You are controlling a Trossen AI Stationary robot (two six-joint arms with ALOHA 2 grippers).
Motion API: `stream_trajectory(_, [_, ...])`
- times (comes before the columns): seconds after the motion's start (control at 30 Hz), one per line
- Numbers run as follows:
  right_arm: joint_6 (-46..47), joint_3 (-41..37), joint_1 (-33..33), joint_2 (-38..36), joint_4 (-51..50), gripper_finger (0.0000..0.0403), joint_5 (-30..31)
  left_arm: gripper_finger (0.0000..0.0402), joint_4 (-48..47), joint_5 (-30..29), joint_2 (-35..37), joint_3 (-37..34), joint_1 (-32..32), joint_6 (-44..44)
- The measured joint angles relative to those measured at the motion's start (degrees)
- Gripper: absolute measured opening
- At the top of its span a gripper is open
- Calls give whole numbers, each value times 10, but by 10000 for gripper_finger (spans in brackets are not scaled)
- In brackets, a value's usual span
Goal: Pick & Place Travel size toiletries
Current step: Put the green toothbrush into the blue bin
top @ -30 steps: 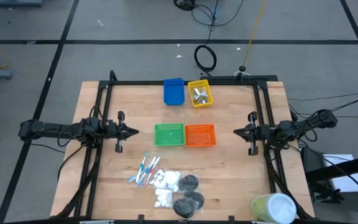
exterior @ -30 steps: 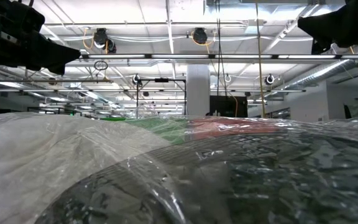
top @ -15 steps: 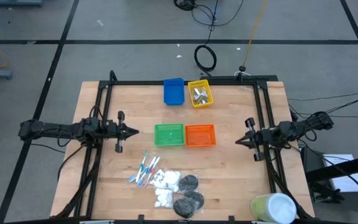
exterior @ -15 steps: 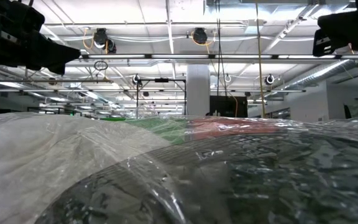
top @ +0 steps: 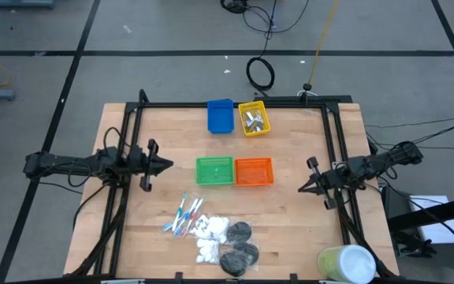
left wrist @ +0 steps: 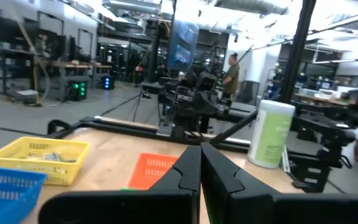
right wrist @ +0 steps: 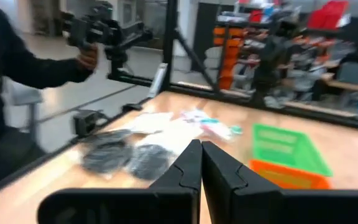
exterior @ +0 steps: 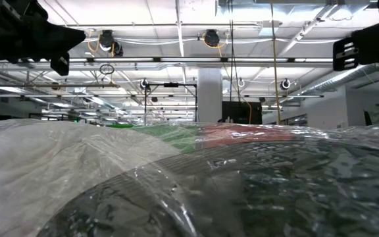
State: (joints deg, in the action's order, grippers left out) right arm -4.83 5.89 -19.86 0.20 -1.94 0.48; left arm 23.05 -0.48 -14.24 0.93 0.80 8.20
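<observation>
A butcher-block table (top: 290,213) stands on grey floor crossed by dark tape lines, with a coiled cable (top: 260,72) at twelve o'clock beyond it. The travel size toiletries (top: 211,233) lie clustered toward six o'clock: sticks, white packets, black discs; more silvery ones fill the yellow bin (top: 254,118) near twelve. The left gripper (top: 169,165) at nine o'clock and the right gripper (top: 301,188) at three both hover with fingers pressed together, empty. Behind the table is a bright workshop hall.

Toiletries (top: 211,232) clustered, table's near edge
</observation>
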Motion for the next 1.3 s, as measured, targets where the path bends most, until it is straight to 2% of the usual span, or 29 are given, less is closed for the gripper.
stream_trajectory(0.1, [-3, -16, 0, 1, 21, 0, 39, 5, 0, -13, 0, 0, 0, 0])
stream_trajectory(0.2, [-4, -32, 0, 1, 38, 0, 52, 5, -5, -16, 0, 0, 0, -6])
stream_trajectory(0.4, [-4, -46, 0, 1, 45, 0, 54, 5, -20, -51, 0, 0, 0, -5])
stream_trajectory(0.63, [-4, -48, 0, 1, 45, 0, 54, 5, -19, -52, 0, 0, 0, -19])
stream_trajectory(0.73, [-4, -48, 0, 1, 45, 0, 54, 5, -20, -99, 0, 0, 0, -46])
stream_trajectory(0.8, [-4, -48, 0, 1, 45, 0, 54, 5, -30, -150, 0, 0, 0, -11])
stream_trajectory(0.87, [-4, -48, 0, 1, 45, 0, 54, 5, -46, -176, 0, -1, 0, 62])
stream_trajectory(0.93, [-4, -48, 0, 1, 45, 0, 54, 5, -52, -172, 0, -1, 0, 108])
stream_trajectory(1.0, [-4, -48, 0, 1, 45, 0, 54, 5, -62, -138, 0, 5, 4, 143])
stream_trajectory(1.07, [-4, -48, 0, 1, 45, 0, 54, 5, -73, -100, -6, 27, 22, 155])
stream_trajectory(1.1, [-4, -48, 0, 1, 45, 0, 54, 5, -80, -103, -18, 45, 37, 154])
stream_trajectory(1.17, [-4, -48, 0, 2, 45, 0, 54, 5, -138, -154, -55, 93, 75, 145])
stream_trajectory(1.23, [-4, -48, 0, 1, 45, 0, 54, 5, -258, -216, -114, 161, 115, 154])
stream_trajectory(1.3, [-4, -48, 0, 2, 45, 0, 54, 5, -403, -261, -191, 241, 152, 220])
